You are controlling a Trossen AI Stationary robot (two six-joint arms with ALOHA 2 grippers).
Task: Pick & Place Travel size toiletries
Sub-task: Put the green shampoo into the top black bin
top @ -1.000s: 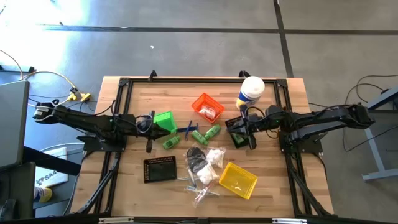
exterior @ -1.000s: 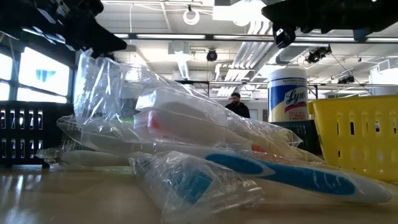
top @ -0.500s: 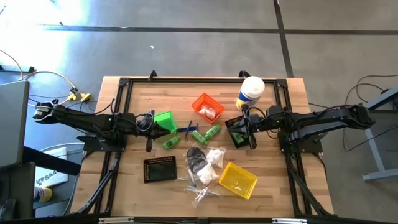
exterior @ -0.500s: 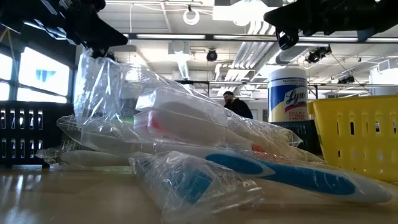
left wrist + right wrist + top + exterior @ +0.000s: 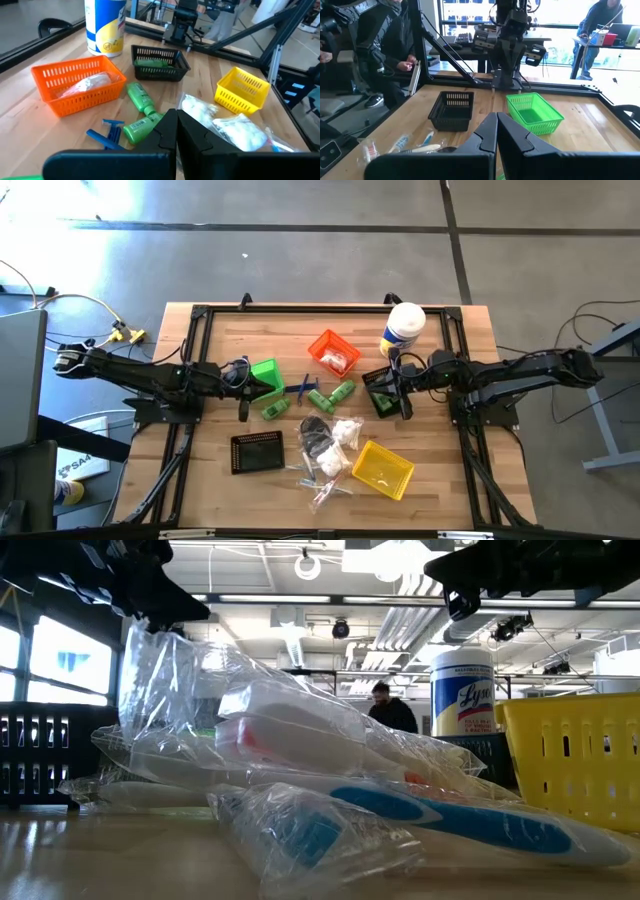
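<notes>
Toiletries lie mid-table: three green mini bottles [image 5: 320,398] [image 5: 141,97], blue razors [image 5: 303,387] [image 5: 107,137], white crinkly packets [image 5: 345,435] [image 5: 220,120], a dark piece [image 5: 315,435] and clear-wrapped toothbrushes [image 5: 320,480] [image 5: 400,805] [image 5: 405,142]. Another white packet lies in the orange bin [image 5: 334,352], and a green item in the black bin [image 5: 160,62]. My left gripper [image 5: 243,387] [image 5: 176,132] is shut and empty beside the green bin [image 5: 265,373]. My right gripper [image 5: 402,392] [image 5: 496,132] is shut over that black bin [image 5: 380,392].
A tall white-lidded canister [image 5: 403,328] stands at the far right of the table. A second black bin [image 5: 257,450] and a yellow bin [image 5: 383,468] sit toward the near edge. A black frame borders the tabletop. People show in the room behind [image 5: 390,712].
My left arm has begun to move a little, my right arm has kept still and nothing on the table has moved. A person in the room behind has walked a little toward the right.
</notes>
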